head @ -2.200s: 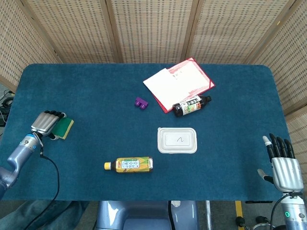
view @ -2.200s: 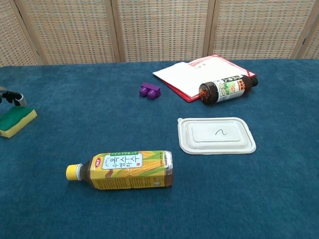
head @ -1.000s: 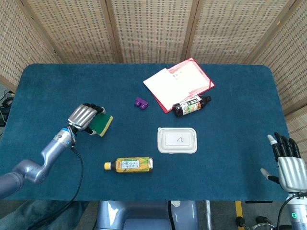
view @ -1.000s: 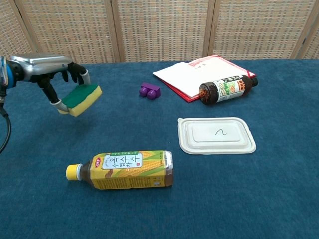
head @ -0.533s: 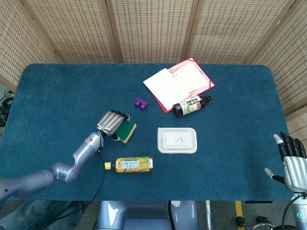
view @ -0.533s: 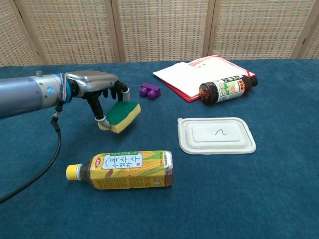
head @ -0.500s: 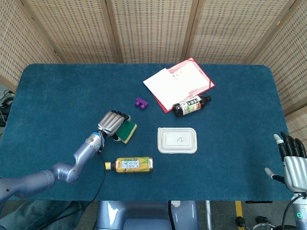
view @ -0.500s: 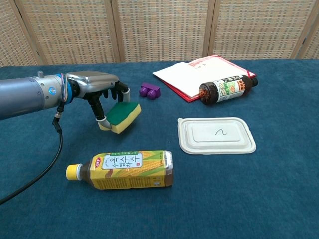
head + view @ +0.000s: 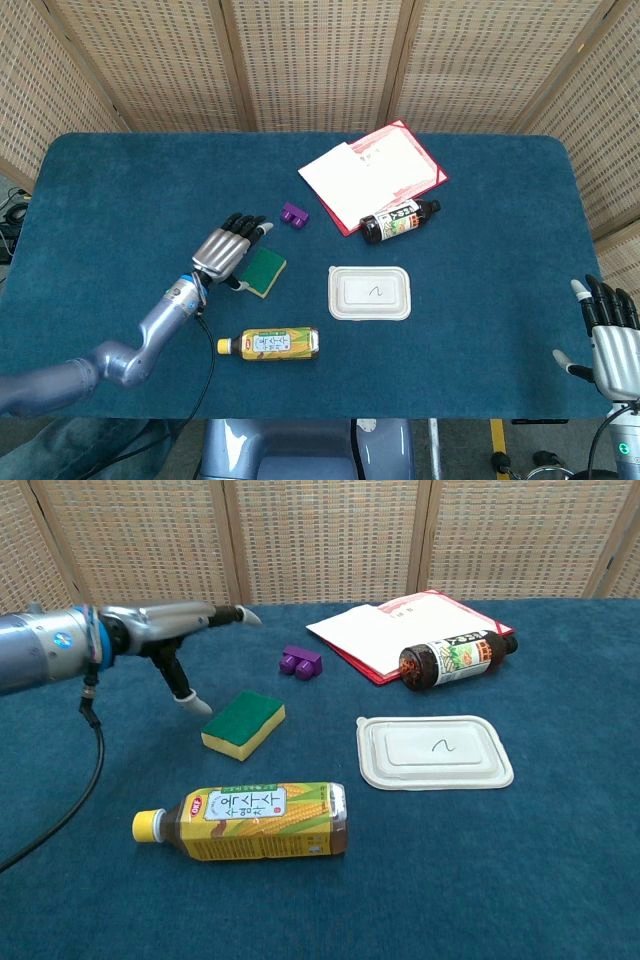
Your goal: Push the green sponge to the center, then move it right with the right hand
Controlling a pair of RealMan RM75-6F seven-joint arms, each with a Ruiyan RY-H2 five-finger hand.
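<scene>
1. The right hand (image 9: 607,345) is at the near right corner of the table (image 9: 120,190), beyond its edge. Its fingers are straight and apart, and it holds nothing.
2. A yellow drink bottle (image 9: 245,820) lies on its side close to the near edge, left of the middle, with its yellow cap pointing to the left edge.
3. A white flat lid (image 9: 434,751) lies on the cloth, farther in and to the right of the bottle, near the middle of the table.
4. The green sponge (image 9: 244,724) lies flat on the table, green side up and yellow side down, left of the lid and a little beyond the bottle, near the middle.
5. The left hand (image 9: 170,628) hangs over the table just left of the sponge. Its fingers are stretched out and apart, its thumb points down near the sponge, and it grips nothing.
6. A small purple block (image 9: 301,662) stands farther in, beyond the sponge.
7. A dark sauce bottle (image 9: 452,661) lies on its side beyond the lid, partly on a red folder (image 9: 424,182) with white paper (image 9: 345,176) on it, toward the far edge.
</scene>
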